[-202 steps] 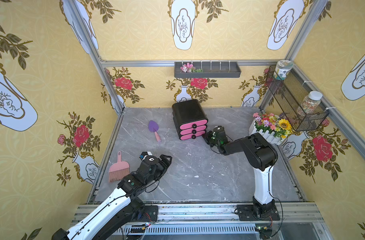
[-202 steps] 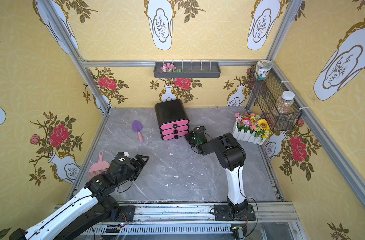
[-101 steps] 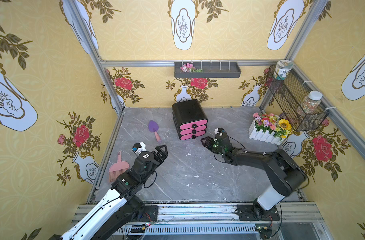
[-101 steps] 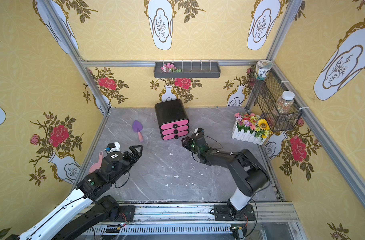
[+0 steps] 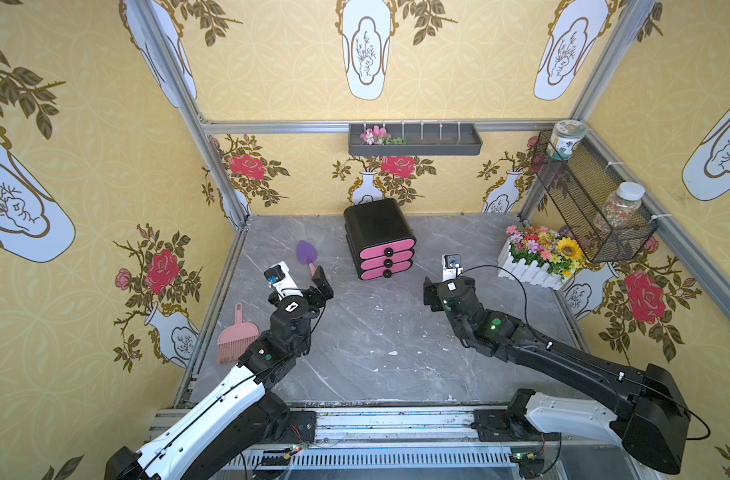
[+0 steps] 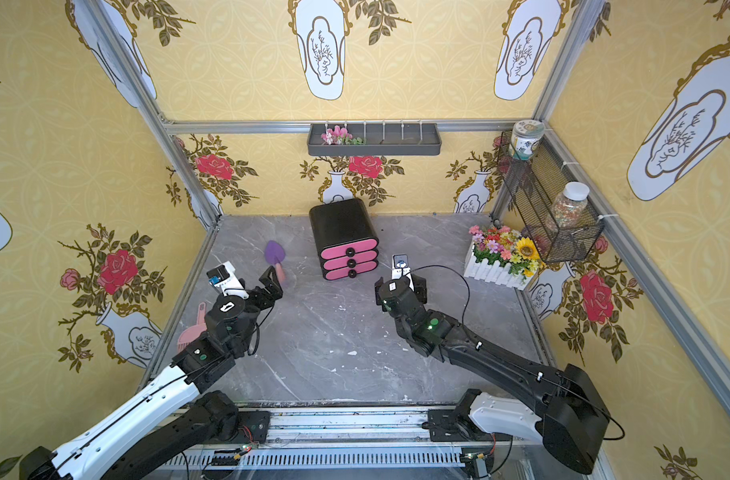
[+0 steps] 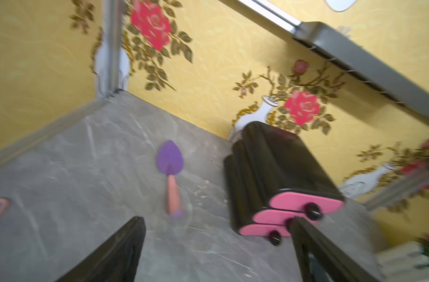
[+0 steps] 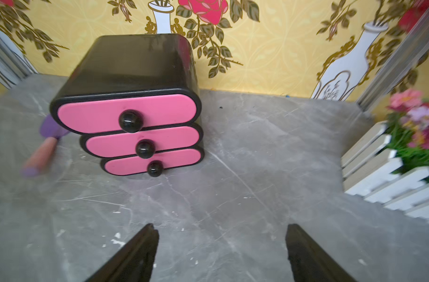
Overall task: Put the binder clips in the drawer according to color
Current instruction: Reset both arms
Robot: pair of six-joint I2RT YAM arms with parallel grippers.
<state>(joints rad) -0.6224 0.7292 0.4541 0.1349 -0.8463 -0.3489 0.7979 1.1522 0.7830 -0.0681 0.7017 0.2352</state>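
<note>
The drawer (image 5: 380,245) stands at twelve o'clock on the desk (image 5: 376,353), all three fronts shut; no binder clips show. Left hand (image 7: 217,219) and right hand (image 8: 222,227) gape empty. Light, slick plastic, I'd guess: pinch a round knob (image 8: 130,121), or it slides.

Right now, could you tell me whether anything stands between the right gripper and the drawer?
Nothing visible does: only bare tabletop lies between the open right gripper and the drawer, whose three fronts are shut. The purple trowel and the flower box sit to either side.
</note>
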